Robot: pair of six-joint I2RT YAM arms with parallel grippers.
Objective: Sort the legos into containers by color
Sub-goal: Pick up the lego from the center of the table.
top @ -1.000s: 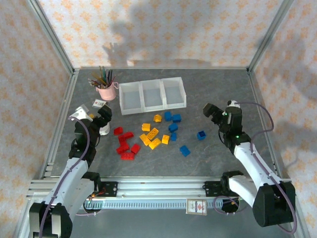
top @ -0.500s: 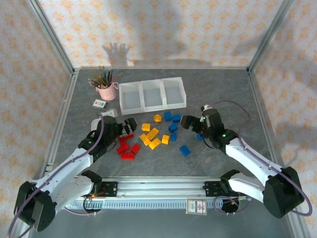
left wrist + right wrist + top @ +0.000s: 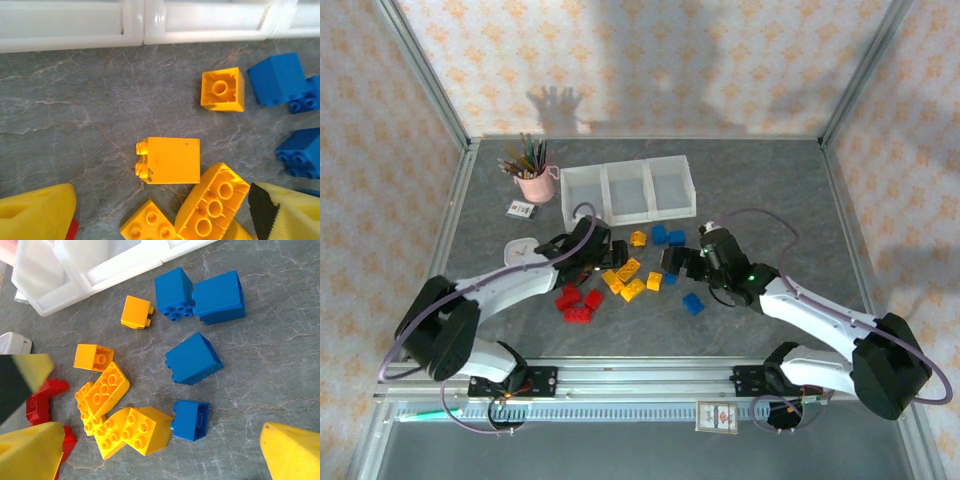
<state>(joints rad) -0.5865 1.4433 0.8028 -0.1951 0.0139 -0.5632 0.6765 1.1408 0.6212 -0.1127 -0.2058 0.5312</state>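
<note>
Both arms have swung in from the side edges of the counter since a second ago. The left hand (image 3: 594, 250) and right hand (image 3: 676, 260) now hang near each other over the legos (image 3: 632, 276). These lie loose in the middle of the counter, and none is in the containers (image 3: 630, 216) by the far edge. Each hand is released, its jaws spread wide and gripping nothing.

Crowding is the main hazard, as I judge it. Under the left hand a yellow brick (image 3: 168, 160) lies on its side. It touches a slanted yellow brick (image 3: 212, 200) and sits just beside a flat yellow brick (image 3: 150, 225). Closing there could pinch two at once or squirt one sideways. One finger (image 3: 35, 215) of that hand sits next to a red brick (image 3: 72, 231) and may shove it.

Under the right hand a small blue brick (image 3: 190, 420) touches a yellow cluster (image 3: 135, 432), so a grab there could drag the wrong colour along. With both hands working one pile, they could also knock together and scatter bricks toward the near edge.
</note>
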